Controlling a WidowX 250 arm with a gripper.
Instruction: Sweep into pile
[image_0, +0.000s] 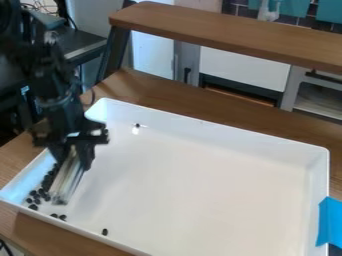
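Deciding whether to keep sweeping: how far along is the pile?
Mostly gathered, it seems: many small black pieces lie by the white rectangular tray's wall at the view's left. The black two-finger gripper holds a pale sweeping tool beside them. Left: one stray near the far wall, others nearer the camera.

My gripper (72, 150) has a pale tool (65, 181) down in the white tray's (227, 135) L end, dark bits (33, 207) bunched beside it, a few nr the front wall & 1 at the back.
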